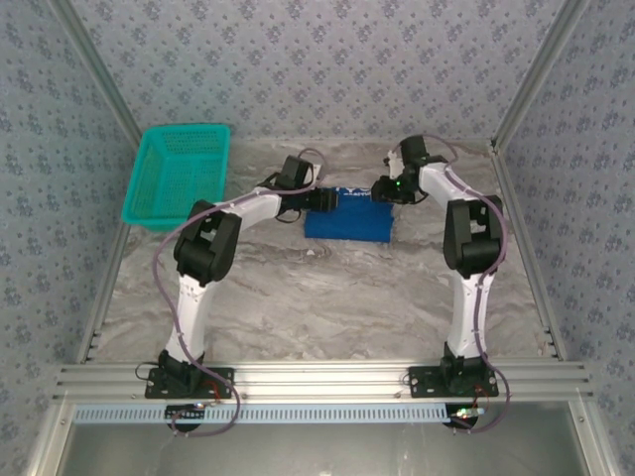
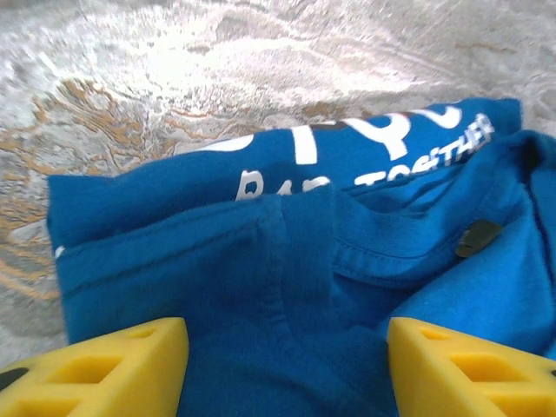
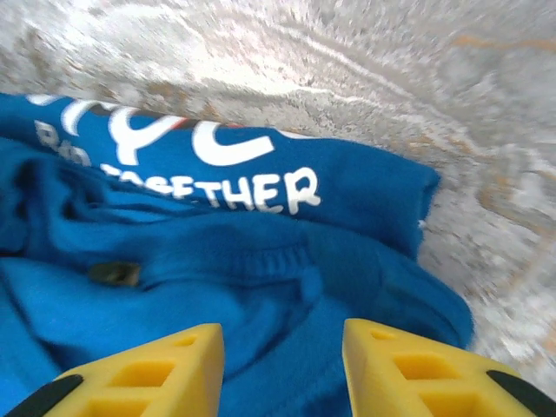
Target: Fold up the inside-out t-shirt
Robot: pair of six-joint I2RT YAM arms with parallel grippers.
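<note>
There is one teal basket (image 1: 179,177), at the far left of the marble table (image 1: 327,288), well apart from the cloth. There are two arms. The left gripper (image 1: 319,198) (image 2: 287,334) is at the left edge of the one inside-out t-shirt (image 1: 347,218) (image 2: 261,261) (image 3: 261,261). Its yellow fingers (image 2: 130,369) stand wide apart, with blue cloth lying low between them and no pinch visible.

The t-shirt lies as a compact blue rectangle at the far middle of the table, between both grippers. White letters (image 3: 252,187) read "TOGETHER"; the other words are cut off by folds. A small dark label (image 3: 113,274) sits on one layer, too blurred to read.

The right gripper (image 1: 380,190) (image 3: 282,334) is at the right far corner of the cloth. Its jaws are narrower, a fold rises between them, and I cannot tell if they press it.
</note>
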